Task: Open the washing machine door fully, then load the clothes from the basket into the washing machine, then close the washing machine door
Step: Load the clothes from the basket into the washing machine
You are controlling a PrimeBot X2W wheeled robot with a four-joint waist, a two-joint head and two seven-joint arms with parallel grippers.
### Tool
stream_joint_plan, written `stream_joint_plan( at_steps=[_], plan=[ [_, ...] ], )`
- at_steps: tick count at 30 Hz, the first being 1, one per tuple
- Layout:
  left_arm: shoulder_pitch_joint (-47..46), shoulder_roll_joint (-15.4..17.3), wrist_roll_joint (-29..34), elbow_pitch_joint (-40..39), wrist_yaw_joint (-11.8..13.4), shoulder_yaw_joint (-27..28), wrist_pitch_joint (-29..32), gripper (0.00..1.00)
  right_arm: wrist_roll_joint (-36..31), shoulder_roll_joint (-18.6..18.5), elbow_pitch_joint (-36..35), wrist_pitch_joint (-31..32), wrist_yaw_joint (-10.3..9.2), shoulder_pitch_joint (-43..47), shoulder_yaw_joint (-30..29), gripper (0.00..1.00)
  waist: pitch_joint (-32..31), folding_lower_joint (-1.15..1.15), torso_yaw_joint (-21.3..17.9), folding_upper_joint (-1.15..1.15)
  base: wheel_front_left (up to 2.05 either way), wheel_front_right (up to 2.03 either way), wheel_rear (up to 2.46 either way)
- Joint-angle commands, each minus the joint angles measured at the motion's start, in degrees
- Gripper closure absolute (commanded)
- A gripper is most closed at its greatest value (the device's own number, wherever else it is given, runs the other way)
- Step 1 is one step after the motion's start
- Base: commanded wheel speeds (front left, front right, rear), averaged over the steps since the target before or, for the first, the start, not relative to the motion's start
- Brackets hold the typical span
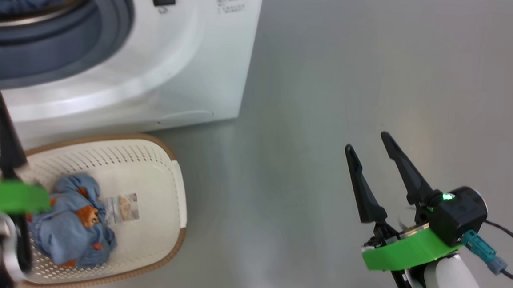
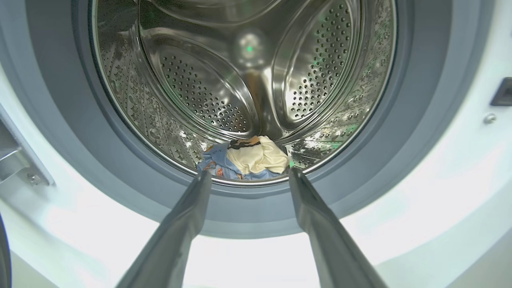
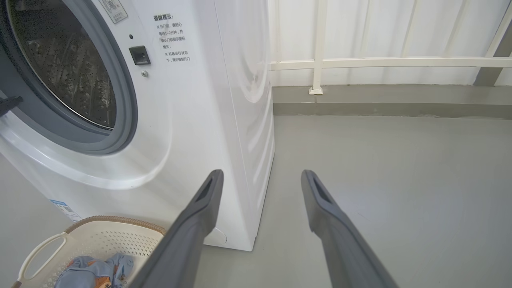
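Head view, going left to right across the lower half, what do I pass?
Left gripper, clothes, basket's right rim, bare floor, right gripper.

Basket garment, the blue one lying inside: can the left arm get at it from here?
Probably yes. The left gripper is open and empty, facing the drum, and the garment lies uncovered in the basket close under that arm; it would need to tilt down.

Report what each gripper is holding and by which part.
Nothing is held. The left gripper is open and empty before the drum, where some clothes lie; the right gripper is open and empty over the floor.
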Motion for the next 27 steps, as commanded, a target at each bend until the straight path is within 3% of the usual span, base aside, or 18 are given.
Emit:
stream_joint_plan(
  at_steps=[1, 9, 17, 27],
  plan=[
    [1.97, 1.17, 0.54, -2.54, 0.84, 2.08, -0.60, 0.00, -0.55, -0.21, -0.97, -0.26, 0.09, 1.75, 0.89, 0.00, -3.51, 0.00, 1.66, 0.00, 0.00, 0.00, 0.00],
    [13.04, -3.23, 1.04, -6.59, 1.14, -0.02, -1.49, 0.00, -1.27, -1.02, 0.09, -0.26, 0.09, 5.16, 0.20, 0.00, -9.17, 0.00, 3.60, 0.00, 0.00, 0.00, 0.00],
    [20.26, -5.35, 2.32, -8.03, 0.69, -0.55, -1.67, 0.00, -1.65, -1.19, 0.38, -0.26, 0.09, 8.24, -0.62, 0.00, -13.83, 0.00, 4.58, 0.00, 0.00, 0.00, 0.00],
    [25.41, -7.64, 5.14, -7.71, -2.08, -0.85, -1.70, 0.00, -2.66, -1.12, -0.42, -0.26, 0.09, 12.28, -1.54, 0.00, -18.67, 0.00, 6.37, 0.00, 0.00, 0.00, 0.00]
  ],
)
